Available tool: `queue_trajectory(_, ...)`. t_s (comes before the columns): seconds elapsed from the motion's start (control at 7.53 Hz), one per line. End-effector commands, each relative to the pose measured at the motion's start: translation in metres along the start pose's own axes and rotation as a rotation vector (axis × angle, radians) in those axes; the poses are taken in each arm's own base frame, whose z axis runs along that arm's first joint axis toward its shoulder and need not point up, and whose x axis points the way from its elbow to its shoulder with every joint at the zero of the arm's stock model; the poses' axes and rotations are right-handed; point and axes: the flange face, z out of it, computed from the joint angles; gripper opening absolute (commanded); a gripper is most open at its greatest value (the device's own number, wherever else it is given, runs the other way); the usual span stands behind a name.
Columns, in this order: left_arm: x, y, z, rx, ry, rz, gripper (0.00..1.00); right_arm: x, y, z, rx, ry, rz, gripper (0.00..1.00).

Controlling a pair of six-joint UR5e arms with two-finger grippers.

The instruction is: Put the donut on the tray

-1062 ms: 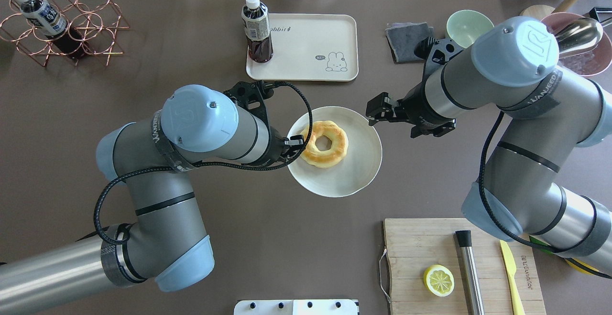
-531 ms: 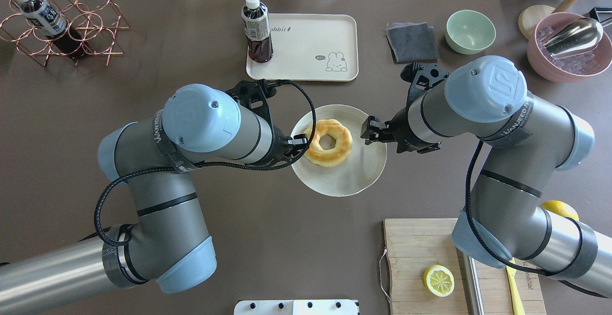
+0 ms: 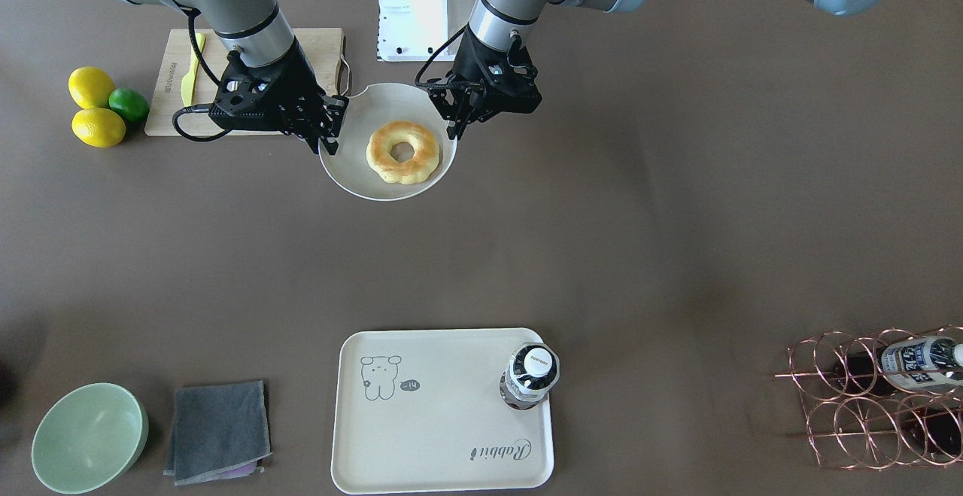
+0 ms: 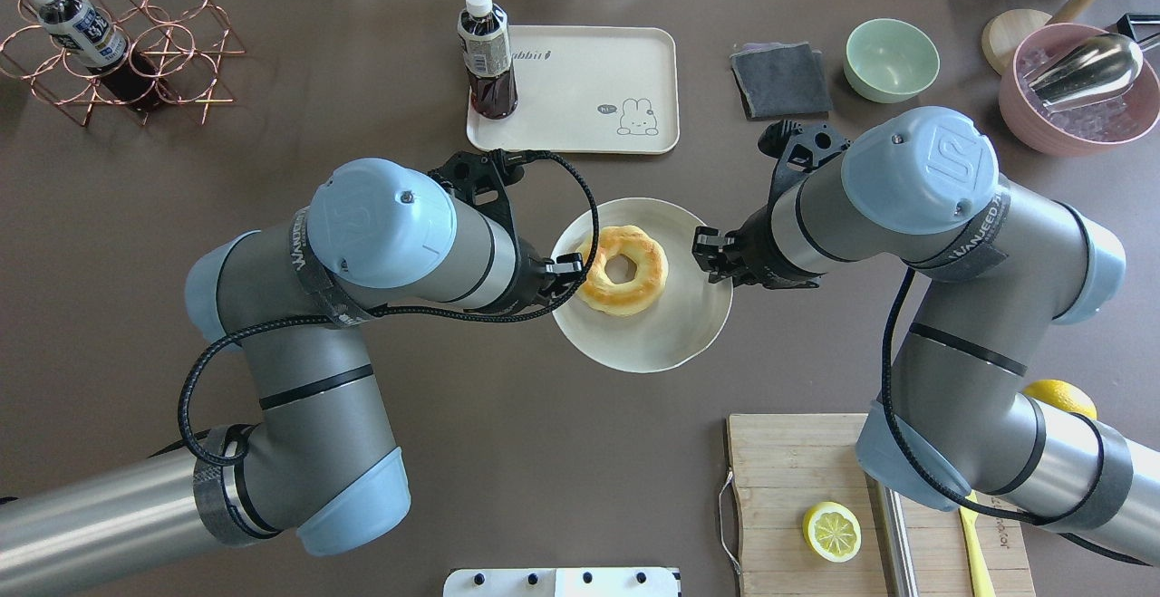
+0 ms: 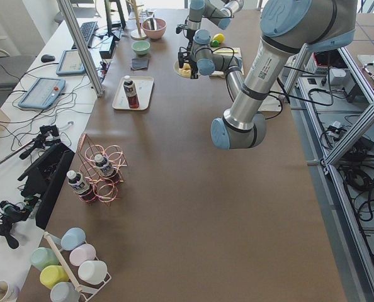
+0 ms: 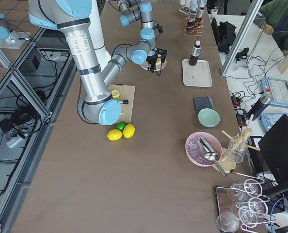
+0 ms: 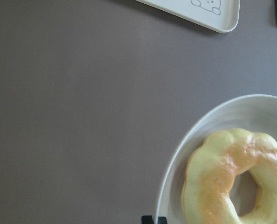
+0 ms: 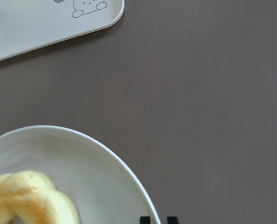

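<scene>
The donut point(image 4: 623, 271) sits loose on the plate point(image 4: 662, 343), well apart from the tray point(image 4: 589, 81), with the left gripper point(image 4: 566, 269) pinched on one rim and the right gripper point(image 4: 710, 253) slightly parted astride the other, so an uneven lift could tip the plate and roll it off.

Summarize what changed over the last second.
The right arm swung back toward the robot, and the right tool slid from the far-right rim of the plate to its right edge, where it now straddles the rim. The plate and the donut shifted slightly to the robot's right. The left tool stayed at the plate's left rim. The tray and bottle are unchanged.
</scene>
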Motion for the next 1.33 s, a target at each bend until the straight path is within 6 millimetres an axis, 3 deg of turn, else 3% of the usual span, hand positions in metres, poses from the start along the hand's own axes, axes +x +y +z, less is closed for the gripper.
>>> queue_trajectory(0.0,0.000,0.000,-0.001,-0.001,0.002,0.006,0.00,-0.003,0.000,-0.002,-0.001,-0.007,0.012,0.00)
queue_trajectory(0.27,-0.003,-0.001,-0.004,-0.002,0.004,0.047,0.75,-0.004,0.002,-0.008,-0.003,-0.018,0.008,0.00)
queue_trajectory(0.4,-0.003,-0.003,-0.008,0.003,0.010,0.087,0.98,-0.004,0.002,-0.008,-0.003,-0.018,0.008,0.00)
queue_trajectory(0.66,-0.007,-0.030,-0.033,-0.011,0.034,0.083,0.98,-0.004,0.002,-0.007,0.001,-0.016,0.010,0.00)
queue_trajectory(0.93,-0.057,-0.064,-0.076,-0.051,0.044,0.137,0.98,-0.002,-0.003,-0.006,0.011,-0.010,0.047,0.00)
queue_trajectory(1.2,-0.106,-0.091,-0.100,-0.039,0.022,0.175,0.98,-0.002,-0.038,-0.003,0.053,0.005,0.228,0.00)
